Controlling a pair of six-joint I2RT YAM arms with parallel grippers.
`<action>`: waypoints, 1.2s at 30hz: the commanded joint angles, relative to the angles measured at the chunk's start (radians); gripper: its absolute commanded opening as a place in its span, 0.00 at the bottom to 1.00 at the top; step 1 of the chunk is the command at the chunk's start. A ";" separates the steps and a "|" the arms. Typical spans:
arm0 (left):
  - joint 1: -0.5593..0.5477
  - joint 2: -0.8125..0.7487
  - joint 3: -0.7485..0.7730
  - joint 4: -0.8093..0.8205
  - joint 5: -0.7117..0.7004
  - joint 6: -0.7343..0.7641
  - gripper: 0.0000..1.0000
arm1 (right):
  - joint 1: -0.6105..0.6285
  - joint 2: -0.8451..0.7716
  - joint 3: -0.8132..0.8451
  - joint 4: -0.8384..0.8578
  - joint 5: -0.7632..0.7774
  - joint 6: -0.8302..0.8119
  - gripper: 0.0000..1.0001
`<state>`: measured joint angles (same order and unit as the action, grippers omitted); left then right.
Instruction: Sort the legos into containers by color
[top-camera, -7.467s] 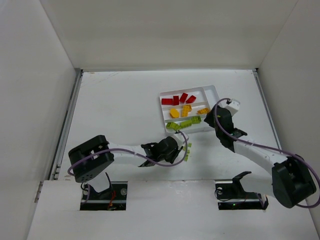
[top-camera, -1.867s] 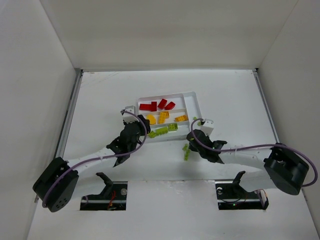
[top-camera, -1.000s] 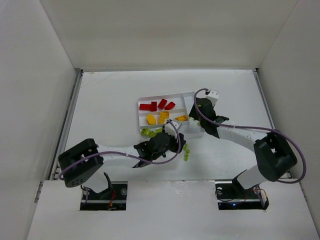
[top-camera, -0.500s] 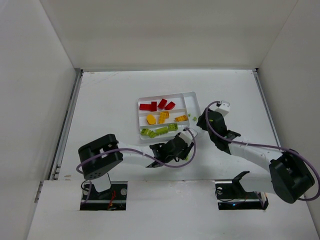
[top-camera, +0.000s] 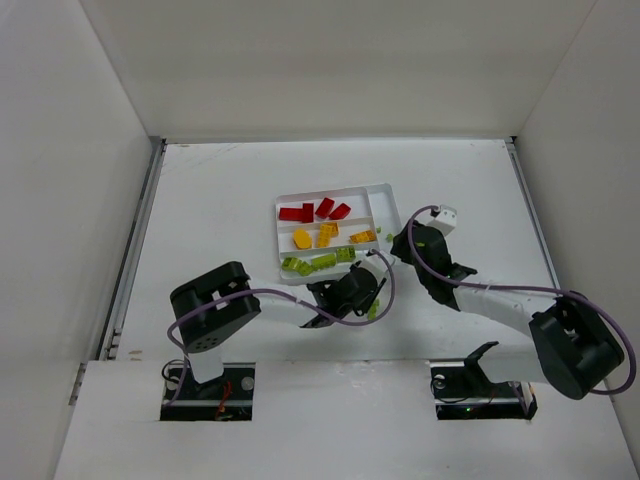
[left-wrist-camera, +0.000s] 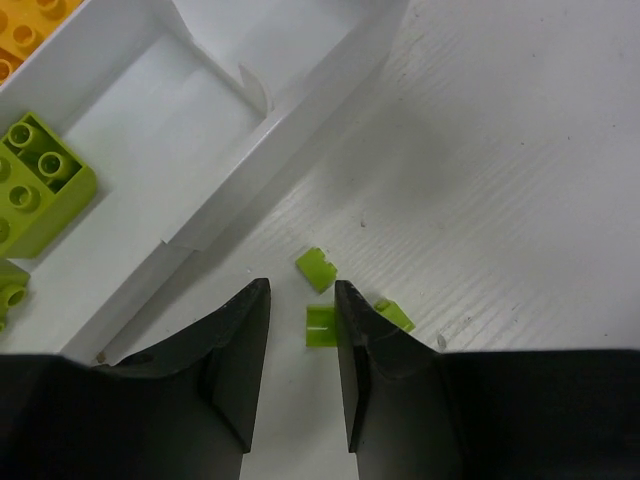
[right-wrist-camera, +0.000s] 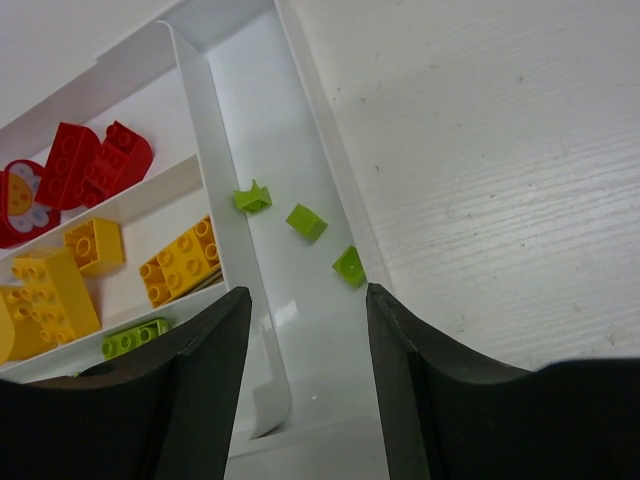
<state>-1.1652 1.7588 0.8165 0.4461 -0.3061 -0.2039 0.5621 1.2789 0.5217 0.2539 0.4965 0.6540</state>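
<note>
Step in hand: picking loose lime cubes off the table (left-wrist-camera: 500, 150). Left gripper (left-wrist-camera: 302, 292) is part-open, straddling one cube (left-wrist-camera: 320, 326) just beside the tray (left-wrist-camera: 300, 125), not clamped yet (other cubes (left-wrist-camera: 318, 270) near). Right gripper (right-wrist-camera: 307, 295) is wide, empty, over the end slot (right-wrist-camera: 300, 130). Next probably: close, lift, drop it there.

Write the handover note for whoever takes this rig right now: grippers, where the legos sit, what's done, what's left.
Left gripper: open, empty, just outside the white plastic tray, with one tiny lime-green piece on the table between its fingers, not gripped.
Right gripper: open, empty, over the tray's crosswise end slot.
Done: red bricks, yellow-orange bricks and larger lime-green bricks each lie in their own long slot. Three tiny lime-green cubes lie in the end slot.
Left: that piece and two more loose lime-green bits beside it, probably bound for the end slot.
</note>
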 joint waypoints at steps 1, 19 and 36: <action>0.003 0.002 0.036 -0.015 -0.022 -0.006 0.29 | -0.003 0.005 -0.005 0.076 -0.018 0.016 0.55; 0.058 -0.139 -0.048 -0.006 0.082 -0.037 0.35 | -0.003 0.008 -0.002 0.085 -0.052 0.015 0.55; 0.005 -0.073 -0.040 -0.043 -0.002 -0.085 0.42 | 0.011 -0.030 -0.012 0.107 -0.098 0.016 0.55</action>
<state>-1.1568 1.6619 0.7406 0.3996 -0.2657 -0.2840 0.5640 1.2804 0.5117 0.3012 0.4107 0.6628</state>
